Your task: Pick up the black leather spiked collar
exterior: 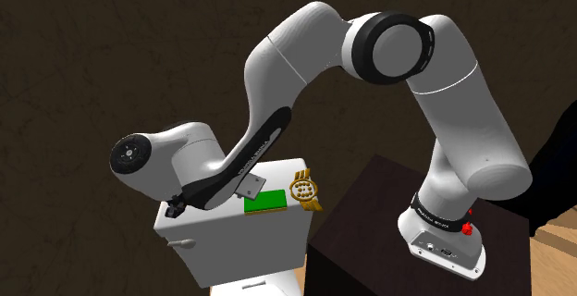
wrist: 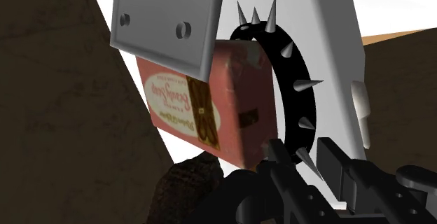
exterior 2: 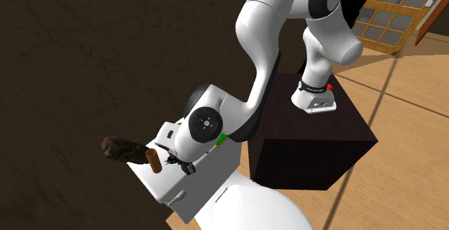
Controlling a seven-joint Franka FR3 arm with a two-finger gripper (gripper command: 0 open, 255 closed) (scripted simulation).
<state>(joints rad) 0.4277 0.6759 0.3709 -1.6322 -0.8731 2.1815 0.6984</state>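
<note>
The black ring-shaped collar with silver spikes [wrist: 288, 72] stands on edge on the white tank [exterior: 231, 248], propped against the pink labelled box [wrist: 189, 110]. My claw [wrist: 311, 170] sits low at the collar's near band, probably to take the strap edge-on. I cannot tell whether it is spread or pinching.

Black collar [wrist: 286, 72], silver spikes outward

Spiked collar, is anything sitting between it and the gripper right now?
Nothing visible does. In the wrist view the black spiked collar runs down right between the open fingers of the gripper. The pink box stands beside the collar, covering part of its ring, off the approach line.
</note>
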